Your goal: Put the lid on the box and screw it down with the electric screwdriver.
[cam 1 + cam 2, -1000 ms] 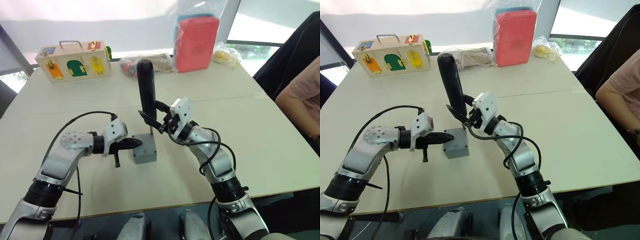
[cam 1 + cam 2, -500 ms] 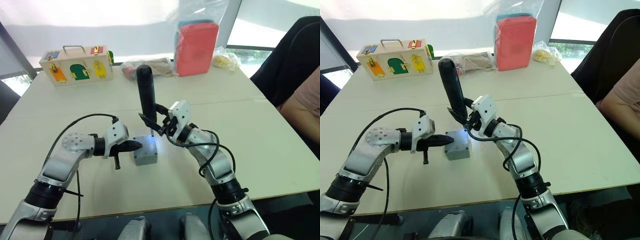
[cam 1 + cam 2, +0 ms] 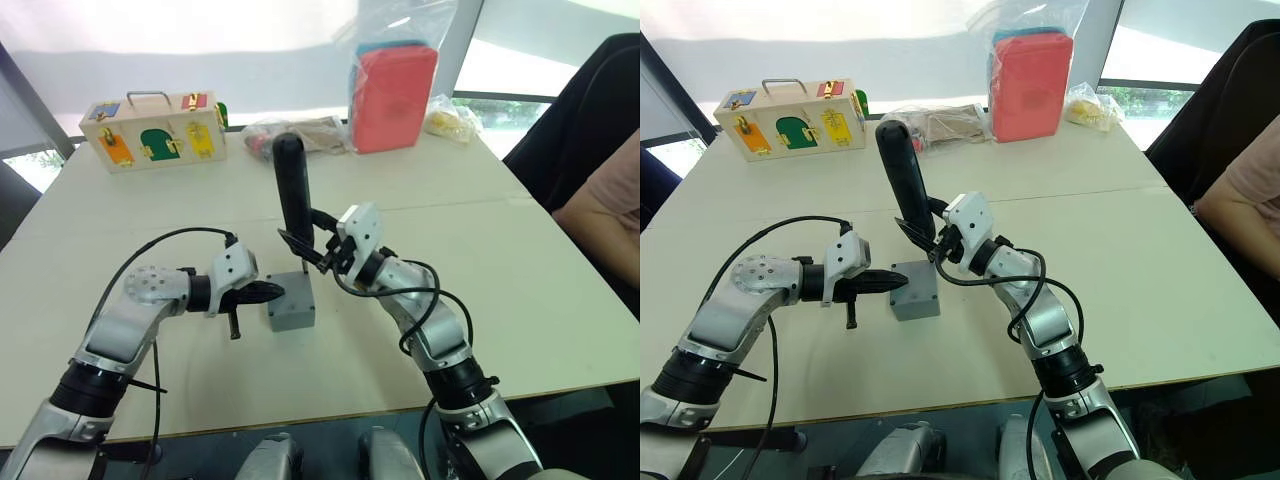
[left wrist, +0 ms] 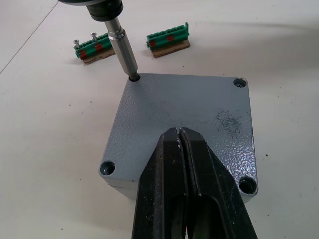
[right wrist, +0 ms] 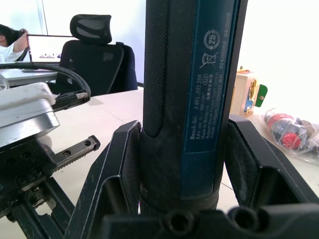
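The grey box point(image 3: 291, 303) sits on the white table point(image 3: 520, 260) in the near middle, between the two arms, with the lid point(image 4: 184, 117) already seated flat on top of it. The left gripper point(image 3: 268, 292) reaches in from the left with its two black fingers point(image 4: 172, 169) pressed together, holding nothing; the closed tips rest on the lid's top surface near its left edge.

The right gripper point(image 3: 312, 245) has its fingers clamped on the lower part of the electric screwdriver point(image 3: 293, 195), one finger on each side of the black barrel, as the right wrist view shows. The tool stands nearly upright above the box, and its metal bit is set into the screw hole at the lid's far right corner.

Just to the right of the box lie two small green terminal blocks point(image 4: 168, 41). Along the far edge of the table stand a wooden box with coloured doors point(image 3: 152, 128) at the left and a red pack in plastic point(image 3: 393, 93) to the right.
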